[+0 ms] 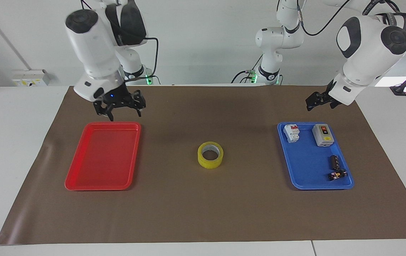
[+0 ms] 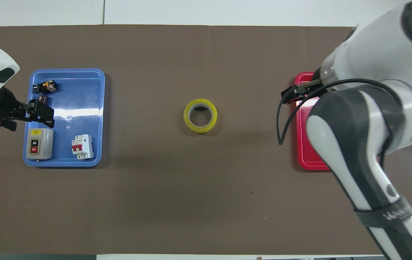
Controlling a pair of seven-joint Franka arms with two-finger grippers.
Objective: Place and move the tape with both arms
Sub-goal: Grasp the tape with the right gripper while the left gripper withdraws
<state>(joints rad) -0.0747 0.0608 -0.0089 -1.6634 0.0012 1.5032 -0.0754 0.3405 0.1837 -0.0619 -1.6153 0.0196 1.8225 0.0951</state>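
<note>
Translucent yellow tape roll (image 1: 210,154) lies flat on brown mat (image 1: 203,213), between red plastic tray (image 1: 103,156) at 9 o'clock in facing view and blue plastic tray (image 1: 315,156) at 3 o'clock. Right gripper (image 1: 121,106) is raised over red tray's rim, jaws spread, empty; left gripper (image 1: 317,99) is raised near blue tray, jaws released, empty. Risk: roll is nudged or tipped if rim is clipped on descent.

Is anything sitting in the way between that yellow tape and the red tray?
Nothing visible. The tape lies flat on bare brown mat, with only open mat between it and the red tray. The right gripper hangs open over the tray's tape-side edge.

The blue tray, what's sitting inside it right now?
In the blue tray: a grey on-off switch box, a white and red circuit breaker, a small black part, and a dark cylinder, which the left gripper partly covers in the overhead view.
</note>
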